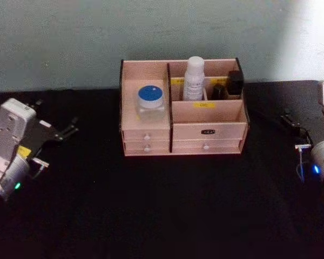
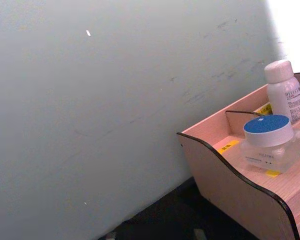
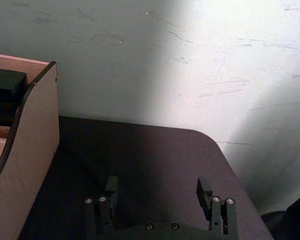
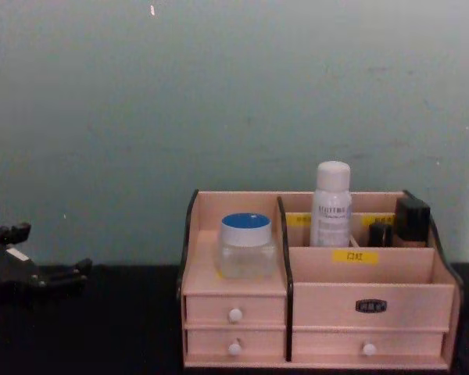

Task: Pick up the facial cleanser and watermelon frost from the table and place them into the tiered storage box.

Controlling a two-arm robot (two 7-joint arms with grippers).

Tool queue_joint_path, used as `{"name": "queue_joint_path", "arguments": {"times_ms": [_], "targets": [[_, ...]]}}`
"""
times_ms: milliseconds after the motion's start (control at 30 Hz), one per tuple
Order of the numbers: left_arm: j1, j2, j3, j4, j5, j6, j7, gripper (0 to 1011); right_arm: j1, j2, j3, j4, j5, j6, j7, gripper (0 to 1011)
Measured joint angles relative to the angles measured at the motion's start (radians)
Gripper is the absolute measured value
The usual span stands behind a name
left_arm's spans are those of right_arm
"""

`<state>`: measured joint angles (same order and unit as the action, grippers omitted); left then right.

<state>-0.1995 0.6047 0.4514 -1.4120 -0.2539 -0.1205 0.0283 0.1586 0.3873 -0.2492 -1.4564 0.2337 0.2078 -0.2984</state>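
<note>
Tiered storage box (image 1: 151,131) on black table (image 1: 162,210), pale wall (image 1: 59,38) behind

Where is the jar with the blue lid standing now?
In the head view, the jar with the blue lid stands in the left compartment of the tiered storage box, left of the white bottle behind the divider.

Lighting dim overall. A bright patch washes out the wall (image 1: 313,32) at upper right, fading leftward. The black table (image 1: 151,216) swallows shadow detail. Frames soft, grainy.

Jar (image 1: 150,102) and bottle (image 1: 194,79) in organiser (image 1: 208,131)
</note>
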Motion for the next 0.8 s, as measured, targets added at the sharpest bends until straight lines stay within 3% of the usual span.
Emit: {"name": "queue_joint_path", "arguments": {"times_ms": [800], "targets": [[0.000, 0.000, 0.000, 0.000, 0.000, 0.000, 0.000, 1001, 0.001, 0.004, -0.002, -0.006, 0.005, 0.002, 0.004, 1003]]}}
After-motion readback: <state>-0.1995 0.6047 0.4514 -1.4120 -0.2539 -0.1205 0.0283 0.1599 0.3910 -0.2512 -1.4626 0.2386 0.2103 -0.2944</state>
